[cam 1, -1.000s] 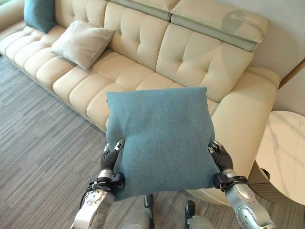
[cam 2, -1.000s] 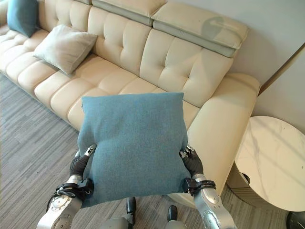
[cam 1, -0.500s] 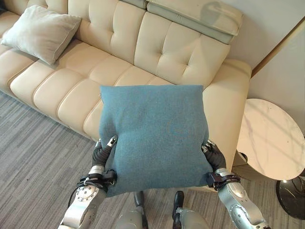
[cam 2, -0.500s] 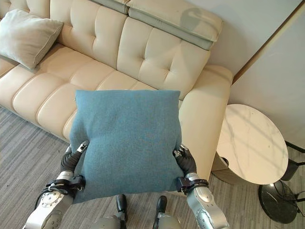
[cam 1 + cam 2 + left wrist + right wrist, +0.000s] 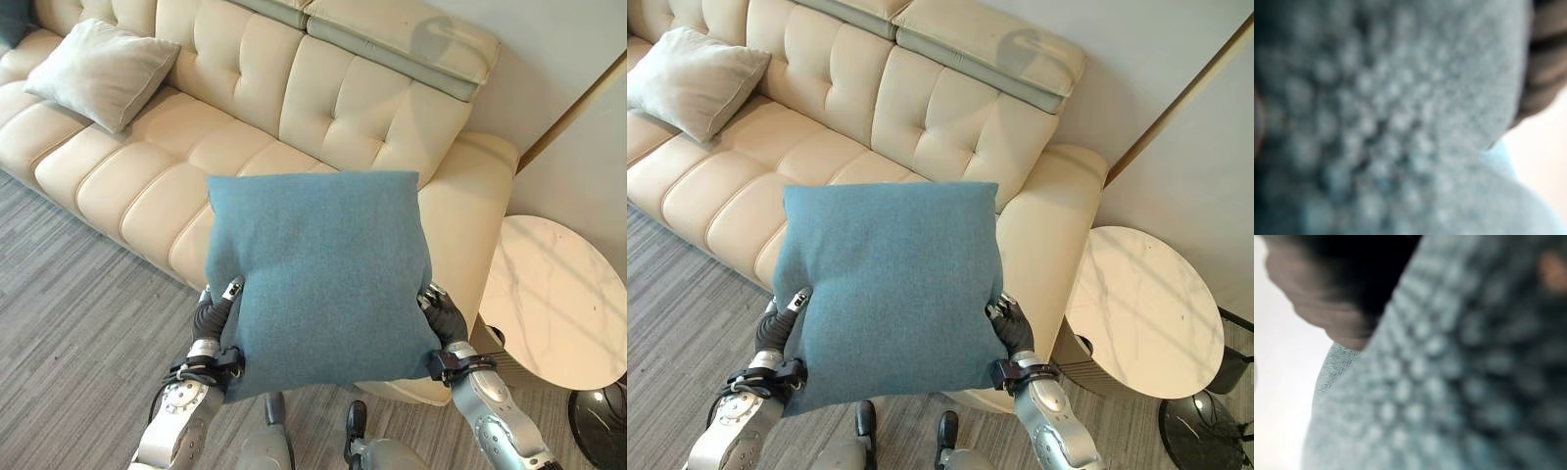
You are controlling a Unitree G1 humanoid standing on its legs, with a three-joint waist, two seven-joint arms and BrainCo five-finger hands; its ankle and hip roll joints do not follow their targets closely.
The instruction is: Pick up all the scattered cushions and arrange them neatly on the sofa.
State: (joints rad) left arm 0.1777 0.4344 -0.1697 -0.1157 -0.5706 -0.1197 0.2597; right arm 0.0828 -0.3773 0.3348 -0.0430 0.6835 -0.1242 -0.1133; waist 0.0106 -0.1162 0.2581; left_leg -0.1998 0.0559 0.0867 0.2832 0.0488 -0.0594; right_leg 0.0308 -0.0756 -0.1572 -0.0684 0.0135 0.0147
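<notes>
Gripping the teal cushion (image 5: 318, 274) between left hand (image 5: 216, 315) and right hand (image 5: 441, 315), head views show the sofa (image 5: 294, 108).

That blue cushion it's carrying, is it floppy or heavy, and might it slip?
The blue cushion probably is soft but holds its shape: it stands up flat between the left hand and right hand without drooping, dented only at the grips. It looks light, being held at its lower edges alone. The woven fabric likely grips well, so slipping seems unlikely.
</notes>
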